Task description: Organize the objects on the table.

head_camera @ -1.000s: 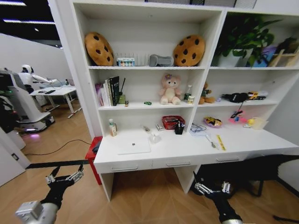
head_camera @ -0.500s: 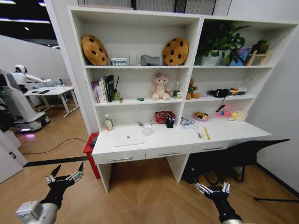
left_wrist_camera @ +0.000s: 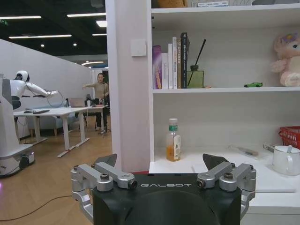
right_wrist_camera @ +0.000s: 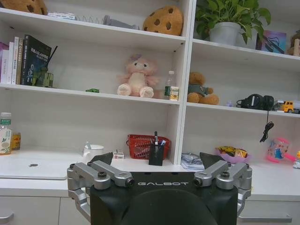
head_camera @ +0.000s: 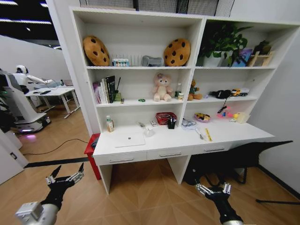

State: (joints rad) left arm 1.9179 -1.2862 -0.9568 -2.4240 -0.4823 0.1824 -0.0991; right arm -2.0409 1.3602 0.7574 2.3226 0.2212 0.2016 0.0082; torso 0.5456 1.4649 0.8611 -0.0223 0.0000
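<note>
Meanwhile, a red basket (head_camera: 163,118) sits beside the laptop (head_camera: 130,139).

"GALBOT" on both gripper (left_wrist_camera: 164,168) housings

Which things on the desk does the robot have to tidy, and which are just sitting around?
To tidy, on the table:
laptop
pens
snack packet

Just sitting around, on the shelves:
cookie cushions
pink plush toy
books
potted plant
</note>
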